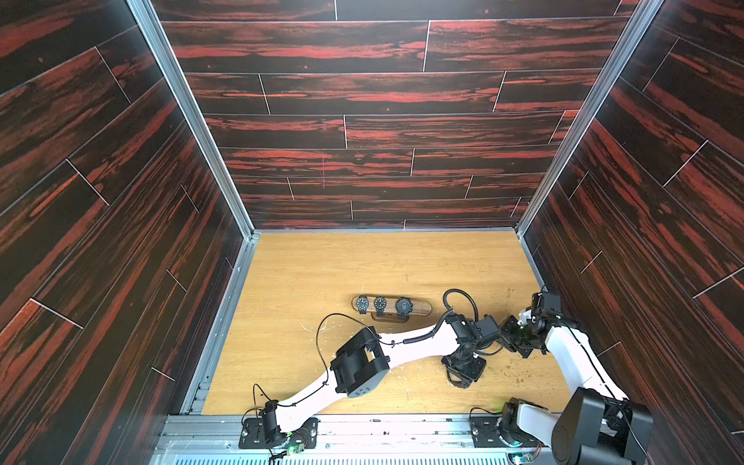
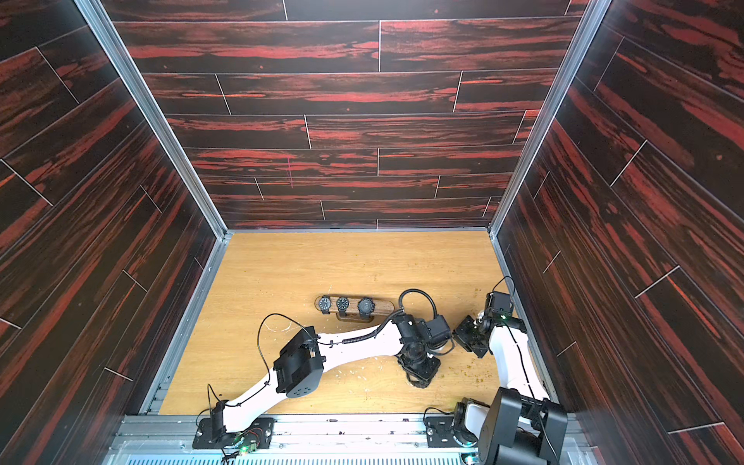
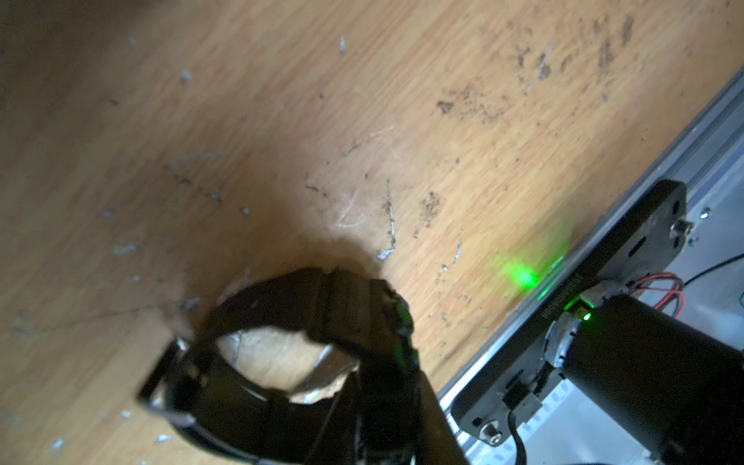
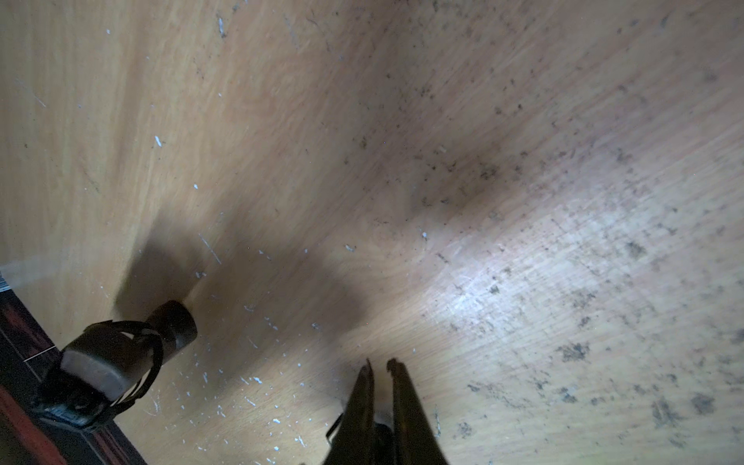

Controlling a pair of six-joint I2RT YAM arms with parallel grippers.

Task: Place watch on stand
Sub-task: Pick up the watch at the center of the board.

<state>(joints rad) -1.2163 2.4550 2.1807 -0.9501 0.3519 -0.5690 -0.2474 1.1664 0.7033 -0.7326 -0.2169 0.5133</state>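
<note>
I'm seeing the left gripper (image 3: pixel 362 402) pinching a black watch (image 3: pixel 306 322) by its strap, just above the table (image 3: pixel 282 120). Right gripper (image 4: pixel 380 368) is idling, fingers nearly pressed together, gripping nothing. Farther back, the stand (image 1: pixel 420 306) is carrying three watches (image 1: pixel 380 304).

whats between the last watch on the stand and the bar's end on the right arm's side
Nothing. Past the third watch, the stand is bare dark wood up to its rounded end. This shows in both top views.

Left arm stretched across, its hand (image 1: pixel 462 378) pointing down, clamped; right arm folded back, hand (image 4: pixel 380 368) nearly closed
</note>
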